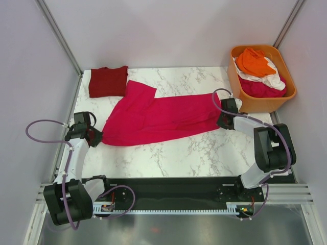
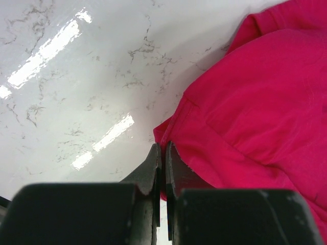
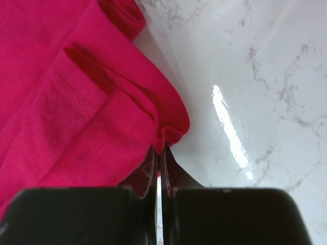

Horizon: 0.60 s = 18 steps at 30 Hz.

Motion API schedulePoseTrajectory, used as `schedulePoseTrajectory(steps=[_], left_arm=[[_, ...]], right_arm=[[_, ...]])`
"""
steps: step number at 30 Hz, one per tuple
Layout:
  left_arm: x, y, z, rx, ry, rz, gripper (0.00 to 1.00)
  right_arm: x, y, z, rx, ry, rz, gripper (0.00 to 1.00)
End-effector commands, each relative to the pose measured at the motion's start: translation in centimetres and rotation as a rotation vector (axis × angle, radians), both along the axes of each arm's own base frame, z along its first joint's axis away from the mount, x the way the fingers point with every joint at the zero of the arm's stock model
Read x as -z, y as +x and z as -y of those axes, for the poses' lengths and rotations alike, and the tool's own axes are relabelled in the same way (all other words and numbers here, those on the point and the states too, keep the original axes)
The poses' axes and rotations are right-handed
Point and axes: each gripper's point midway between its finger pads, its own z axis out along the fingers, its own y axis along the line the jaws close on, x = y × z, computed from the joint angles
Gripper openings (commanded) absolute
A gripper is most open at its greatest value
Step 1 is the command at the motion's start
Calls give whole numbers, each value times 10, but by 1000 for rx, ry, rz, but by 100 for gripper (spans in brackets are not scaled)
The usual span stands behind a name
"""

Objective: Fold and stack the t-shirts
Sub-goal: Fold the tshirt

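Magenta t-shirt point(image 1: 163, 117) lies spread across the middle of the marble bench point(image 1: 194, 150), long axis left to right, one sleeve pointing toward the far edge. Left hand point(image 1: 95, 137) sits at the shirt's left end, jaws squeezed to a hairline gap. Left wrist view: fingertips point(image 2: 152, 166) pinch the corner of the hem, red cloth showing in the slit between them, cloth lifted off the bench at the grip. Right hand point(image 1: 224, 121) sits at the shirt's right end, clamped just as tight. Right wrist view: a bunched fold of the fabric is caught at the fingertips point(image 3: 147, 171), with a stitched hem line running off to the left. Both hands grip the same shirt, one at each end. Maroon t-shirt point(image 1: 108, 80) is folded into a rectangle at the far left corner of the bench, just beside the magenta sleeve; can't tell if they touch. Orange plastic tub point(image 1: 265, 104) stands at the far right, just behind the right hand. It holds an orange t-shirt point(image 1: 254, 61) on top, a white t-shirt point(image 1: 274, 80) under it and a pink t-shirt point(image 1: 261, 89) at the near side, all crumpled.
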Motion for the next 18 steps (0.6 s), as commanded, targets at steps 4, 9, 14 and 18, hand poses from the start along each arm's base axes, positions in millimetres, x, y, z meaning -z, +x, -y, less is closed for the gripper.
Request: schedulePoseTrajectory(steps=[4, 9, 14, 18], left_arm=[[-3, 3, 4, 31, -16, 20, 2], [4, 1, 12, 48, -60, 13, 2], [22, -12, 16, 50, -72, -36, 2], [32, -22, 21, 63, -77, -59, 2]], right_arm=[[-44, -45, 33, 97, -72, -11, 0], [-45, -96, 29, 107, -7, -56, 58], [-46, -108, 9, 64, 78, -69, 65], [-71, -87, 4, 16, 79, 26, 64]])
